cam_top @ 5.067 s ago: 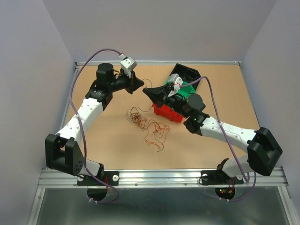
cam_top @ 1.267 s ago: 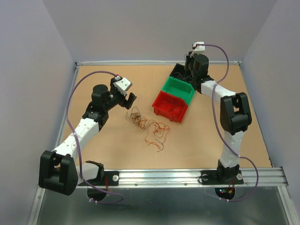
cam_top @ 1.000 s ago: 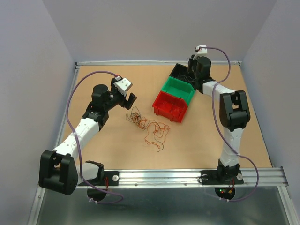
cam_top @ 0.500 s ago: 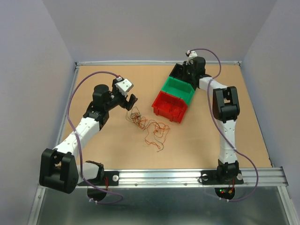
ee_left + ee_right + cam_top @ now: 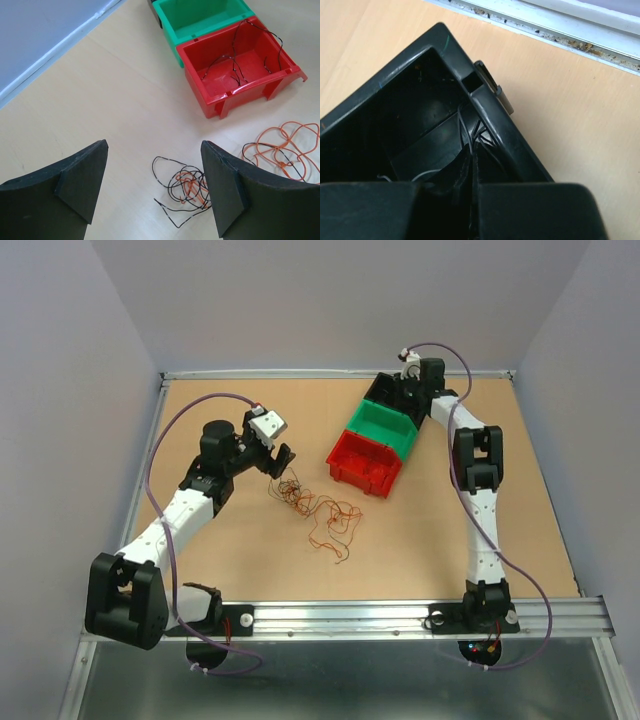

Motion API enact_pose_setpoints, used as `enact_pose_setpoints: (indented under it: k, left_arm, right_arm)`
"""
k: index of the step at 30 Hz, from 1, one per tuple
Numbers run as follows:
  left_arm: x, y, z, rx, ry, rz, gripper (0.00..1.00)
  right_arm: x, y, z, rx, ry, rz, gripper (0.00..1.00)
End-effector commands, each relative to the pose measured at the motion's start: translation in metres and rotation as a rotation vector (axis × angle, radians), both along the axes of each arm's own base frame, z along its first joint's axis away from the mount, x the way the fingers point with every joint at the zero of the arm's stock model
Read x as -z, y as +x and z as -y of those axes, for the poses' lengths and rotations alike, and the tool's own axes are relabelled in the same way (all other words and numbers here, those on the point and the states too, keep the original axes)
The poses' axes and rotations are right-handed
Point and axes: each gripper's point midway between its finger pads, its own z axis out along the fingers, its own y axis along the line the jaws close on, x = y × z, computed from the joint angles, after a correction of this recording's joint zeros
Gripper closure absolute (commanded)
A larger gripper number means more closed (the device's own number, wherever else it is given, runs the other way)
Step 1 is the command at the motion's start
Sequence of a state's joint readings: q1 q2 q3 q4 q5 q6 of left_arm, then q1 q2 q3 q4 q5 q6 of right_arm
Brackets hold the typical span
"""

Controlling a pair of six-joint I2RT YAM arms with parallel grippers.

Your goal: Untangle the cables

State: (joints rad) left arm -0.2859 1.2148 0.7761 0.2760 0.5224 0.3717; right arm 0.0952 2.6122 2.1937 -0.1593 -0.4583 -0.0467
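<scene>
The cables (image 5: 318, 508) lie in a loose tangle of thin orange and dark wires on the table, left of the red bin (image 5: 364, 466). My left gripper (image 5: 278, 459) hangs open just above the tangle's left end. In the left wrist view, a dark and orange knot (image 5: 187, 187) sits between and below the open left gripper (image 5: 154, 145). Orange loops (image 5: 285, 147) lie to the right. Dark cables (image 5: 235, 65) rest inside the red bin (image 5: 215, 97). My right gripper (image 5: 472, 152) is down in the black bin (image 5: 445, 47), shut on a thin dark cable (image 5: 462, 125).
A green bin (image 5: 382, 428) stands between the red bin and the black bin (image 5: 384, 391) at the back right. The back rail (image 5: 560, 30) runs close behind the black bin. My right arm (image 5: 478, 490) stretches straight up the right side.
My right arm has stretched out and brought its gripper down into the black bin. The left gripper has edged slightly toward the tangle and opened.
</scene>
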Motion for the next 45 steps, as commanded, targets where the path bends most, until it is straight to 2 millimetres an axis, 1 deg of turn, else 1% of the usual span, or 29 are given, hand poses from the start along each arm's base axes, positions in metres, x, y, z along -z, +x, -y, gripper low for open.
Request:
enact_pose_setpoints:
  k: [1,2,4,5,6,8,9,11,12,16,17,19,20,22,26,27,28,30,33,35,38,43,45]
  left_arm:
    - [-0.009,0.001,0.004,0.034,0.003,0.035,0.14]
    - [-0.008,0.001,0.004,0.031,0.005,0.036,0.14]
    - [-0.01,0.0,0.003,0.031,0.006,0.043,0.14]
    - [-0.01,0.0,0.004,0.032,0.005,0.043,0.14]
    - [-0.011,0.0,0.003,0.032,0.005,0.046,0.14]
    - [-0.012,-0.001,0.003,0.028,0.005,0.055,0.14]
    - [-0.014,-0.001,0.002,0.023,0.003,0.061,0.14]
    - [-0.015,-0.002,0.001,0.019,0.003,0.07,0.14]
    - [-0.017,-0.002,0.001,0.02,0.001,0.073,0.14]
    - [-0.016,-0.003,0.0,0.017,0.001,0.074,0.14]
    - [-0.017,-0.003,0.001,0.02,0.0,0.075,0.14]
    - [-0.016,-0.002,0.001,0.019,0.001,0.073,0.14]
    - [-0.015,-0.002,0.001,0.02,0.003,0.072,0.14]
    - [-0.015,-0.002,0.001,0.021,0.004,0.071,0.14]
    - [-0.016,-0.002,0.001,0.02,0.002,0.073,0.14]
    - [-0.016,-0.002,0.001,0.022,0.001,0.073,0.14]
    - [-0.016,-0.002,0.002,0.024,0.004,0.073,0.14]
    - [-0.014,-0.002,0.002,0.024,0.004,0.069,0.14]
    - [-0.014,-0.002,0.002,0.026,0.005,0.069,0.14]
    - [-0.013,-0.001,0.002,0.026,0.006,0.065,0.14]
    - [-0.011,0.0,0.002,0.023,0.01,0.062,0.14]
    - [-0.011,0.0,0.002,0.023,0.01,0.062,0.14]
    - [-0.01,0.0,0.002,0.025,0.011,0.06,0.14]
  right_arm:
    - [0.008,-0.016,0.013,-0.046,-0.024,-0.058,0.94]
    - [0.005,-0.021,0.016,-0.045,-0.034,-0.059,0.87]
    - [-0.005,-0.022,0.018,-0.044,-0.051,-0.042,0.83]
    - [-0.01,-0.023,0.018,-0.047,-0.052,-0.033,0.76]
    - [-0.025,-0.022,0.018,-0.051,-0.049,-0.01,0.73]
    - [-0.04,-0.02,0.017,-0.045,-0.038,0.011,0.73]
    - [-0.055,-0.018,0.016,-0.041,-0.03,0.034,0.72]
    - [-0.07,-0.017,0.012,-0.044,-0.006,0.052,0.71]
    - [-0.082,-0.017,0.012,-0.038,0.002,0.066,0.7]
    - [-0.105,-0.016,0.011,-0.016,0.033,0.092,0.65]
    - [-0.106,-0.016,0.011,-0.009,0.042,0.086,0.63]
    - [-0.115,-0.015,0.012,0.006,0.047,0.097,0.56]
    - [-0.116,-0.014,0.013,0.011,0.051,0.097,0.5]
    - [-0.122,-0.014,0.013,0.018,0.057,0.106,0.48]
    - [-0.123,-0.015,0.005,-0.016,0.077,0.125,0.47]
    - [-0.119,-0.017,0.004,-0.024,0.081,0.121,0.48]
    - [-0.122,-0.015,0.003,-0.026,0.094,0.141,0.48]
    - [-0.119,-0.015,0.0,-0.025,0.123,0.141,0.48]
    - [-0.118,-0.013,-0.002,-0.02,0.155,0.153,0.44]
    - [-0.123,-0.01,-0.008,-0.028,0.198,0.171,0.42]
    - [-0.131,-0.01,-0.019,-0.065,0.273,0.173,0.42]
    - [-0.141,-0.01,-0.03,-0.093,0.378,0.168,0.43]
    - [-0.152,-0.01,-0.035,-0.098,0.446,0.178,0.38]
